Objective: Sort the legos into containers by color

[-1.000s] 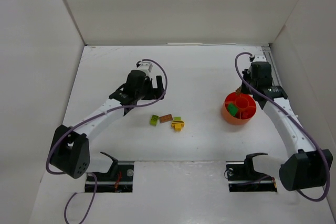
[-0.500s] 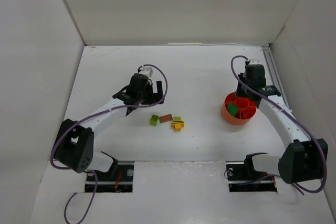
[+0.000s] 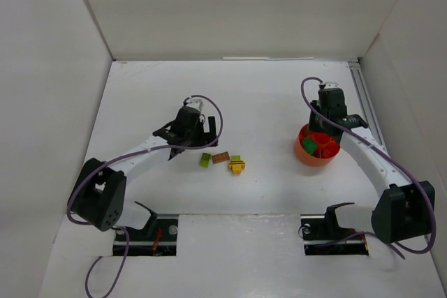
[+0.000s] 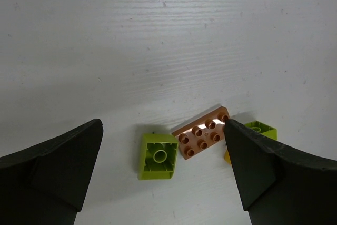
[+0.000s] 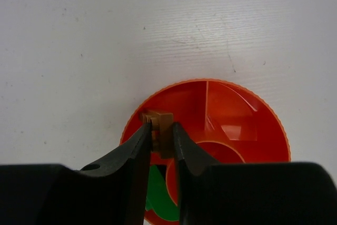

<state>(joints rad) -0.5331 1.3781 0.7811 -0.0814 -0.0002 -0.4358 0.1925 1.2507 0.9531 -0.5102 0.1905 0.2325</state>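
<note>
Both arms have shifted: right arm is now lower over the bowl point(image 3: 311, 159), left arm is lower and closer to the loose pieces.

Right tool point(image 5: 158, 130) is pinched nearly closed on a brown brick point(image 5: 161, 121), held above the bowl's rim on the side away from the arm's base, not yet dropped. A green brick point(image 3: 308, 144) is already in one compartment; red shows in another, but I can't tell pieces from bowl colour.

Left tool point(image 4: 162, 125) is wide open, holding nothing, hovering over a lime brick point(image 4: 157, 156) and a brown plate point(image 4: 202, 133) just beside it. A yellow piece point(image 3: 237, 167) with green on it is also left.

Judgement: past halfway, four or so pieces to go.

Worktop point(image 3: 265, 102) is plain white, with white panels on three sides.
</note>
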